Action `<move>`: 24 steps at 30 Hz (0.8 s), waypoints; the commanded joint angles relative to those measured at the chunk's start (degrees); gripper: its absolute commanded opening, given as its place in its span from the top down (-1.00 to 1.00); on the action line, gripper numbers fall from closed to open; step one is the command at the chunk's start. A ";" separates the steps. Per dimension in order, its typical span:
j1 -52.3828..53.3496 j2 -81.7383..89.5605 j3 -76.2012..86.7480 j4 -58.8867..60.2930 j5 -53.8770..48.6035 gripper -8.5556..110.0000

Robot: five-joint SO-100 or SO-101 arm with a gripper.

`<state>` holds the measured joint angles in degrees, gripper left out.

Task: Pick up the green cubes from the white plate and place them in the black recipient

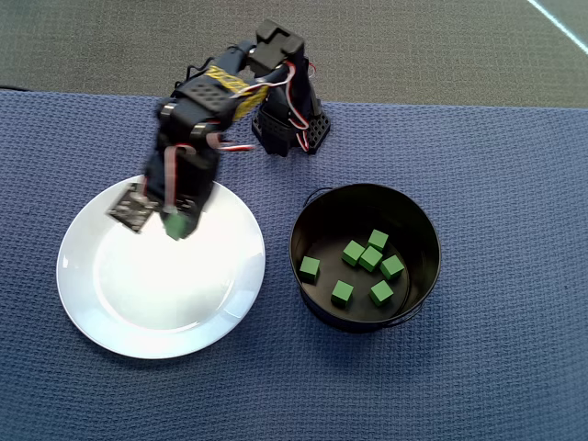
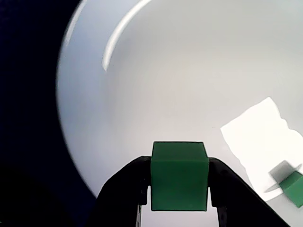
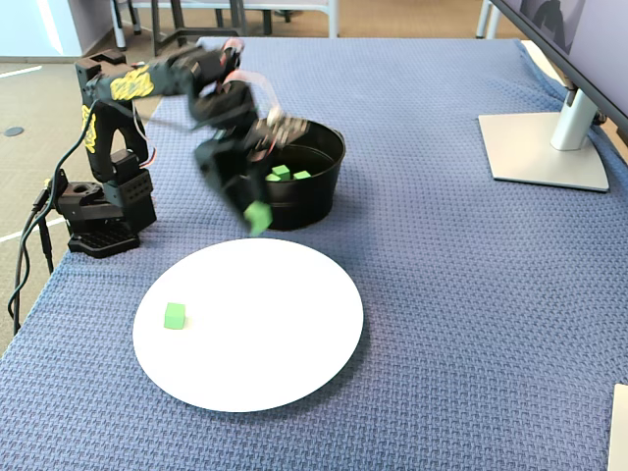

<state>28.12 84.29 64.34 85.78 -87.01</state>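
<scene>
One green cube [image 2: 179, 176] is pinched in the gripper [image 2: 179, 182] above the white plate [image 2: 142, 94]; seven cubes [image 1: 370, 260] lie in the black tin [image 1: 312, 220].

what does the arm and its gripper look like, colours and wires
The arm is black plastic with yellow tape carrying black marks wrapped near its upper joints. Red, white and black cables loop along it by the base. The gripper has two smooth, curved black fingers. A small circuit board sits beside it in the overhead view.
</scene>
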 commanded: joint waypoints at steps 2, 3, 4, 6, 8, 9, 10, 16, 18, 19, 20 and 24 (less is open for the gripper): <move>-13.45 9.32 0.53 1.58 20.04 0.86; -16.61 9.84 0.53 2.20 23.64 0.86; -19.60 10.11 -0.09 2.90 27.16 0.86; -25.22 9.40 -2.29 4.48 34.37 0.86; -30.15 7.29 -4.83 5.62 41.66 0.86; -32.61 6.68 -4.83 5.45 44.82 0.86; -34.89 6.15 -4.31 4.92 47.90 0.86; -43.77 3.69 3.43 -3.16 66.09 0.86; -44.47 0.70 4.13 -5.10 71.54 0.86; -44.74 -0.62 4.57 -5.89 73.30 0.86; -44.82 -1.58 4.92 -6.50 74.71 0.78; -45.62 -0.62 7.65 -7.91 76.90 0.32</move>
<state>-16.08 82.18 71.37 79.45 -13.27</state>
